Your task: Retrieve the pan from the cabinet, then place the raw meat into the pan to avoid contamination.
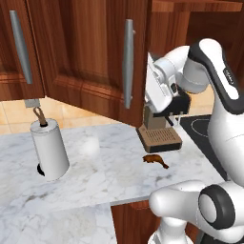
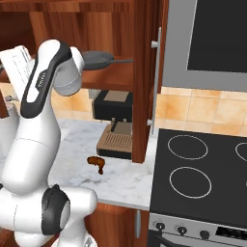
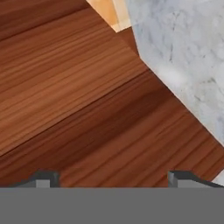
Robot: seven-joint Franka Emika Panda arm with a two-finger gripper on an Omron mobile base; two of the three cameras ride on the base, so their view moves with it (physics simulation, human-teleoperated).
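Observation:
The cabinet [image 2: 144,72] stands open, its door [image 1: 90,52] swung out over the counter. On the shelf inside lies the dark pan [image 2: 99,59], handle pointing right, its left side hidden behind my arm. The raw meat [image 1: 155,160], a small reddish-brown drumstick [image 2: 96,162], rests on the marble counter in front of the coffee machine. My gripper [image 3: 113,179] is open, fingertips wide apart, close against the door's wooden face with nothing between them. My white hand [image 1: 159,86] sits just right of the door's edge, above the coffee machine.
A dark coffee machine [image 1: 159,131] stands under the cabinet. A white paper-towel roll [image 1: 49,147] is on the counter at left. A black stovetop [image 2: 193,169] lies to the right, with a microwave [image 2: 212,38] above it. The open door's silver bar handle [image 1: 127,62] hangs beside my hand.

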